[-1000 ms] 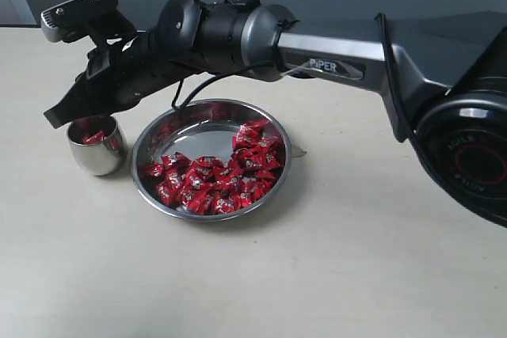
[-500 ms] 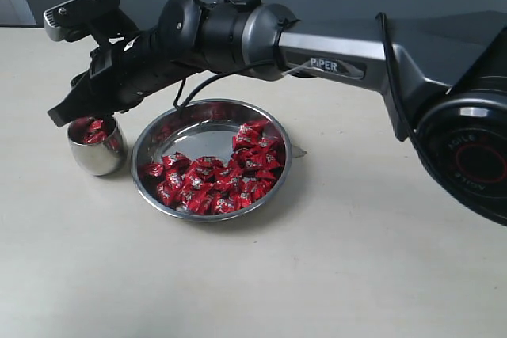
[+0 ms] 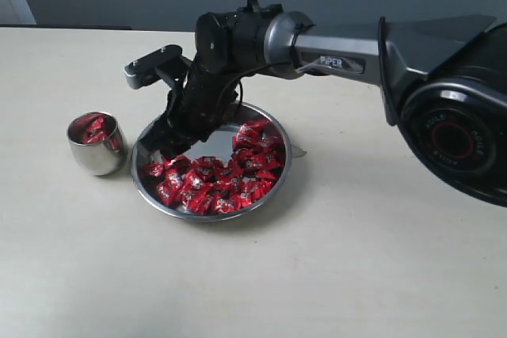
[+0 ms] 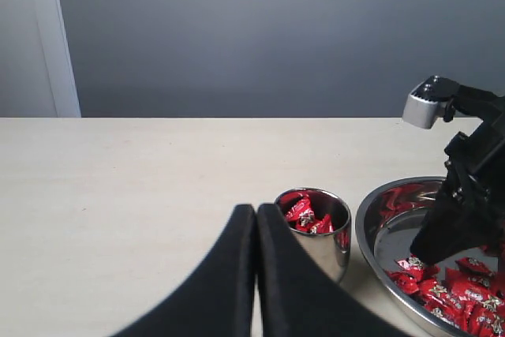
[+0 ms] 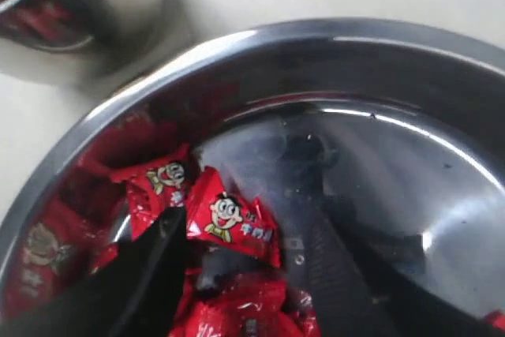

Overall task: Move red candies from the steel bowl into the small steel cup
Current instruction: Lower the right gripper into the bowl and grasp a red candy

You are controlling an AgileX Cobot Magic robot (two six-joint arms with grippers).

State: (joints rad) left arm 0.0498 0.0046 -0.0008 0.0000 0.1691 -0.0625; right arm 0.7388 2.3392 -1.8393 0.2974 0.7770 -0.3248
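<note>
The steel bowl (image 3: 279, 165) holds a heap of red candies (image 3: 218, 181) along its near side. My right gripper (image 3: 162, 145) reaches across and hangs low over the bowl's left part. In the right wrist view this gripper (image 5: 241, 226) is open, its fingers (image 5: 150, 274) standing either side of a red candy (image 5: 231, 217) that lies in the bowl (image 5: 260, 37). The small steel cup (image 3: 93, 157) stands left of the bowl with red candies (image 3: 93, 128) inside. My left gripper (image 4: 256, 209) is shut and empty, well back from the cup (image 4: 319, 246).
Everything stands on a pale beige tabletop (image 3: 356, 259). The right arm's long dark body (image 3: 341, 57) spans the table behind the bowl. A grey wall (image 4: 276, 29) rises past the table's far edge.
My right gripper has swung from above the cup to the right and down into the bowl, and its jaws have opened. The cup now shows more red candy.
</note>
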